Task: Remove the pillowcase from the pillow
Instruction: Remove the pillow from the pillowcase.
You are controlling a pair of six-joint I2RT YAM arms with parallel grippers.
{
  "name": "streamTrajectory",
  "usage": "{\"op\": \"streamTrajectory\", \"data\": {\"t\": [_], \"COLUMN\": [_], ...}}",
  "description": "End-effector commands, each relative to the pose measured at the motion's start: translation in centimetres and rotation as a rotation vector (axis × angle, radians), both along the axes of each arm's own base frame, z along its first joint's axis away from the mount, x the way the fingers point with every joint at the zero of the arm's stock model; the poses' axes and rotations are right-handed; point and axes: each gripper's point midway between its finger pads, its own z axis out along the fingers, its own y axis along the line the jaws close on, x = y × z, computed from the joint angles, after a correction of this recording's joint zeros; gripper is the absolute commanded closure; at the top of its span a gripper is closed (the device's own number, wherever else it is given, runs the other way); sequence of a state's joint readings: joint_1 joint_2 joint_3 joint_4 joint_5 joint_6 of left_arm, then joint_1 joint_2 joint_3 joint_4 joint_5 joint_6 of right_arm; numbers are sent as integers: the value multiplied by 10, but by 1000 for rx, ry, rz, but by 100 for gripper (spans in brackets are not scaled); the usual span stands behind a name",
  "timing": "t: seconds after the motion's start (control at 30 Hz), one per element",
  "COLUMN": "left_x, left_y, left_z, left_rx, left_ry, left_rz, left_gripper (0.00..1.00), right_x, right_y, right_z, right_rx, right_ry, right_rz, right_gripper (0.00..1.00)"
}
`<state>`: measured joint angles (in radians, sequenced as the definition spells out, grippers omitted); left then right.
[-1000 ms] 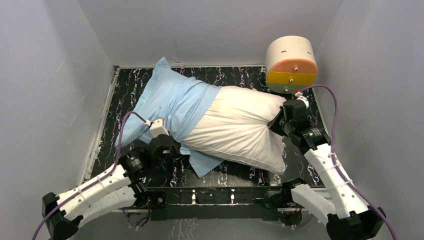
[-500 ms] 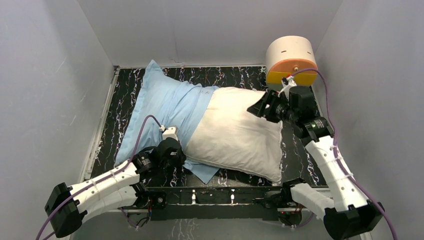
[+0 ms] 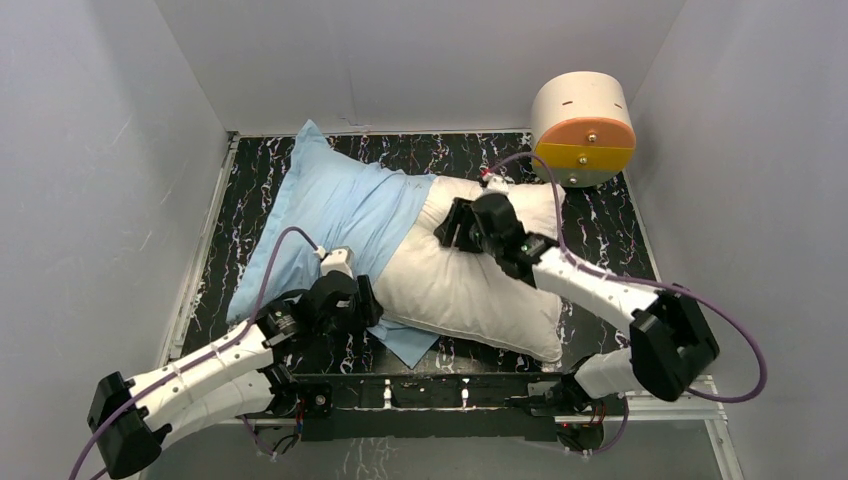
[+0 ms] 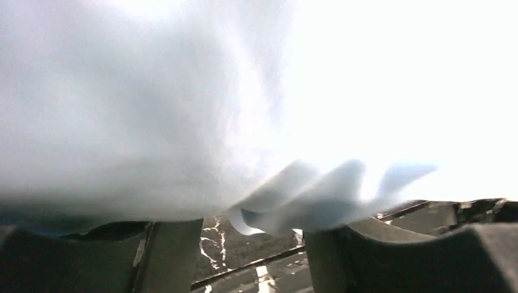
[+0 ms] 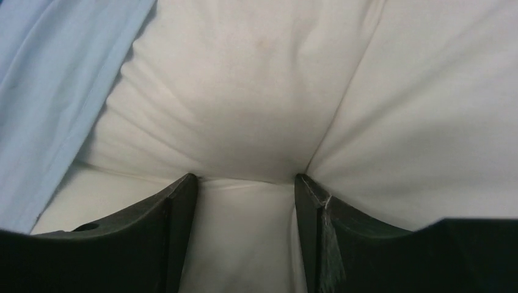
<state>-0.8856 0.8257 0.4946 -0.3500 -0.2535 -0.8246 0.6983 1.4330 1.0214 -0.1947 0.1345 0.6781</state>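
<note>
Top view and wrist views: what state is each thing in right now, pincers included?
Pillowcase, half pulled off, near hem loose.
Pillow, lying flat, right half bare, left half covered.
Left pincer, open, at the loose hem.
Right pincer, open, tips pressed into the bare pillow.
Drum, far right corner, touched by neither arm.

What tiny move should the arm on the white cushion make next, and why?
Probably close the right gripper to pinch the plump white pillow. Its jaws stand open, pressed into the pillow with fabric bulging between them, while the light blue fabric pillowcase covers the pillow's left half. Holding the pillow should let the case be pulled off.
</note>
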Motion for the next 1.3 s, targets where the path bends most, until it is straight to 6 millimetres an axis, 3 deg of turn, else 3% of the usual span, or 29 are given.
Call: {"op": "streamTrajectory", "data": {"t": [0.0, 0.17, 0.27, 0.47, 0.53, 0.67, 0.73, 0.8, 0.87, 0.93, 1.0, 1.03, 1.1, 1.17, 1.27], "left_x": [12, 26, 50, 112, 142, 207, 226, 239, 250, 248, 232, 223, 212, 213, 220], "left_y": [19, 11, 13, 18, 23, 25, 7, -14, -22, -36, -44, -45, -37, -23, -15], "left_z": [55, 150, 197, 226, 224, 215, 208, 187, 156, 121, 89, 75, 52, 47, 64], "left_rx": [50, -67, 0, 422, 450, 227, 231, 255, 290, 266, 244, 237, 265, 318, 315], "left_ry": [-98, -272, -421, -465, -473, -397, -372, -319, -234, -119, 36, 105, 180, 155, 38], "left_rz": [45, 29, 38, 107, 143, 75, -63, -212, -273, -394, -501, -530, -539, -474, -388], "left_gripper": [42, 40, 25, 5, 2, 2, 2, 2, 2, 2, 2, 9, 50, 97, 100], "right_x": [-51, -80, -90, -103, -106, -111, -112, -112, -112, -111, -110, -110, -105, -95, -83], "right_y": [-39, -41, -40, -54, -57, -58, -62, -64, -61, -60, -62, -65, -67, -55, -52], "right_z": [-107, -141, -150, -161, -161, -155, -155, -153, -149, -146, -142, -140, -125, -85, -30], "right_rx": [-113, -138, -153, -211, -212, -217, -233, -248, -244, -237, -248, -260, -262, -216, -191], "right_ry": [64, 22, -21, -100, -127, -202, -213, -210, -214, -221, -222, -215, -210, -257, -293], "right_rz": [-54, 15, 22, -4, -6, 26, 24, 25, 30, 30, 17, 4, -46, -59, -119], "right_gripper": [35, 34, 32, 32, 32, 32, 32, 31, 31, 30, 29, 27, 24, 21, 16]}}
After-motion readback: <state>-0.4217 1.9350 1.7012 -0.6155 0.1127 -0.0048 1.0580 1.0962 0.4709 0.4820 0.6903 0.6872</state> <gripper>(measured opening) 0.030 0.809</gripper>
